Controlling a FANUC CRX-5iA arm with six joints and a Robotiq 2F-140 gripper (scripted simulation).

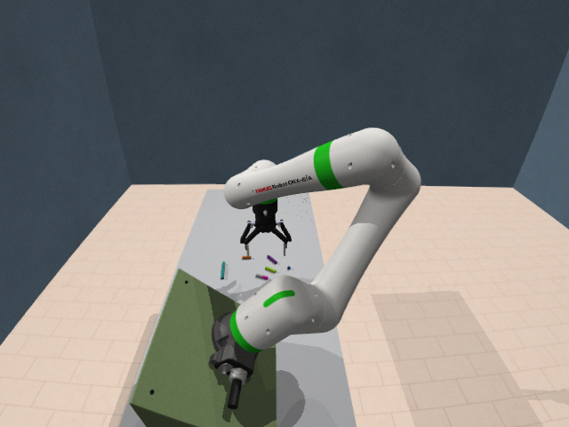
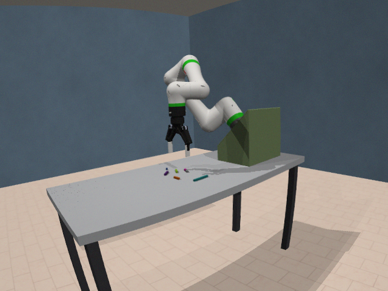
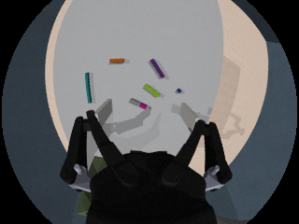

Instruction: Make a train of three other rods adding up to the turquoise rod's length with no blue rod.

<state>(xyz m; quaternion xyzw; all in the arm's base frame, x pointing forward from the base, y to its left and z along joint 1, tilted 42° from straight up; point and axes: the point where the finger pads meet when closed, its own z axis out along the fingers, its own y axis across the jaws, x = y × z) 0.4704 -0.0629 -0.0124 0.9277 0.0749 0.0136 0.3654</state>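
My gripper (image 1: pixel 266 253) (image 2: pixel 179 154) (image 3: pixel 146 106) is open and empty, high above the table. The grey rod (image 1: pixel 260 276) (image 3: pixel 135 102) and the magenta rod (image 1: pixel 265 277) (image 2: pixel 185 170) (image 3: pixel 143 105) lie end to end, roughly in line, with no gap I can make out. The lime rod (image 1: pixel 270 269) (image 2: pixel 176 171) (image 3: pixel 151 91) lies apart, beside them. The orange rod (image 1: pixel 246 257) (image 2: pixel 176 177) (image 3: pixel 117 61) lies alone, left of the slanting purple rod (image 1: pixel 272 259) (image 2: pixel 166 173) (image 3: pixel 157 68) in the wrist view. The turquoise rod (image 1: pixel 222 269) (image 2: pixel 200 177) (image 3: pixel 88 88) lies alone at the left there.
The small blue rod (image 1: pixel 288 268) (image 2: pixel 167 168) (image 3: pixel 178 91) lies right of the lime rod in the wrist view. The green pedestal (image 1: pixel 177 335) (image 2: pixel 264 137) stands on the grey table (image 1: pixel 215 215) (image 2: pixel 125 200) (image 3: pixel 187 28) at the arm's base. Arm shadows fall near the grey and magenta rods.
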